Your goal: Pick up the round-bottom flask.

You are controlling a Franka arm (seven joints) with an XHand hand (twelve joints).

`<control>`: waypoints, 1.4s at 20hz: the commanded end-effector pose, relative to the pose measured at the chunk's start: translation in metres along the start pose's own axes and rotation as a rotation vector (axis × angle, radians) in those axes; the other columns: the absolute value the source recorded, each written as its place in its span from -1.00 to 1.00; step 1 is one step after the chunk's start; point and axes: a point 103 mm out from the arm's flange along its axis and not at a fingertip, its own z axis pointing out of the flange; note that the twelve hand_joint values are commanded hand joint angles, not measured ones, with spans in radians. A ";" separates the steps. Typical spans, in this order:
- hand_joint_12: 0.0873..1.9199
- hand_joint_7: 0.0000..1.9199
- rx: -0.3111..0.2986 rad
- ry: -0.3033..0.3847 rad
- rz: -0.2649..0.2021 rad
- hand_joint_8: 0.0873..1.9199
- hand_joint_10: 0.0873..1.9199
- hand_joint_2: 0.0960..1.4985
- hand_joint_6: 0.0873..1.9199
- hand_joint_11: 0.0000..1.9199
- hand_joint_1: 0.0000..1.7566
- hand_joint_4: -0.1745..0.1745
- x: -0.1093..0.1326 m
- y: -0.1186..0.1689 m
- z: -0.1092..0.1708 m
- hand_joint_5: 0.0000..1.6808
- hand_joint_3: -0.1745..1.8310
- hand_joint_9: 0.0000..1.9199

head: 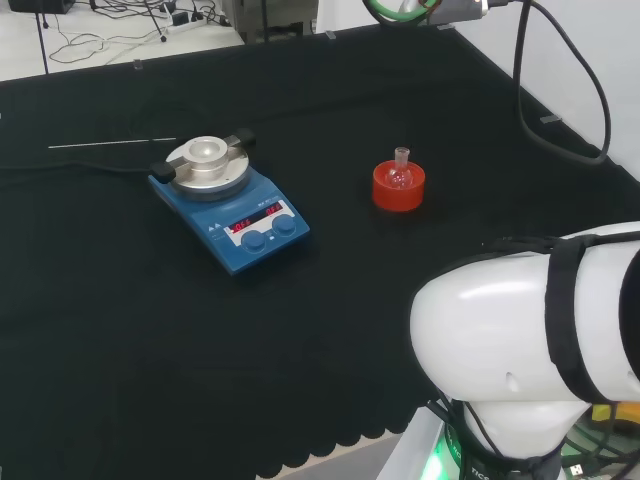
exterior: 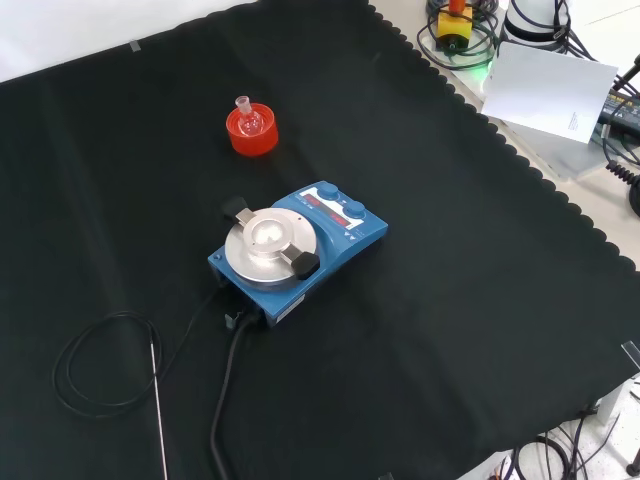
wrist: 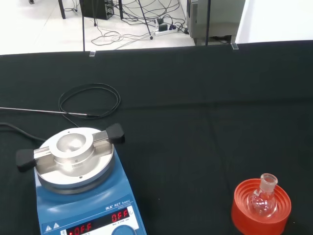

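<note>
- Nothing done so far, judging by the layout: round-bottom flask (head: 402,172) sitting upright, neck up, in its red ribbed stand (head: 399,187) on the black cloth of the bench (head: 120,330), untouched.
- State of the hand: cannot tell, whether released or clenched; not grasping the flask.
- Judging from the wrist view, looking down on the flask (wrist: 263,201) from above and some way off, so well apart from it; whole approach, descent, closing round the glass and lift left to do.
- Nearest neighbour: blue stirrer plate (head: 229,208) with a round metal top, beside the stand with open cloth between them; in the wrist view at much the same remove as the flask, off to one side.
- Beyond the plate: black cable loop (wrist: 89,100) and thin metal rod (wrist: 44,112), farther off than either.
- Nothing standing over or against the flask; straight path down apparently free.
- Possible trouble: small clear glass, only resting in the stand, so liable to tip or drag the stand along if caught off-centre.
</note>
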 end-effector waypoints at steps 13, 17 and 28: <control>0.45 -0.88 0.017 0.007 0.022 -0.40 -0.33 0.71 -0.90 -0.97 -0.95 -0.12 -0.009 0.012 0.008 -0.55 -0.56 -0.74; 0.45 -0.88 0.027 0.018 0.054 -0.40 -0.33 0.71 -0.91 -0.97 -0.94 -0.12 -0.023 0.023 0.019 -0.54 -0.57 -0.74; 0.45 -0.87 0.087 0.052 0.106 -0.40 -0.33 0.71 -0.93 -0.97 -0.91 -0.14 -0.066 0.061 0.071 -0.52 -0.58 -0.74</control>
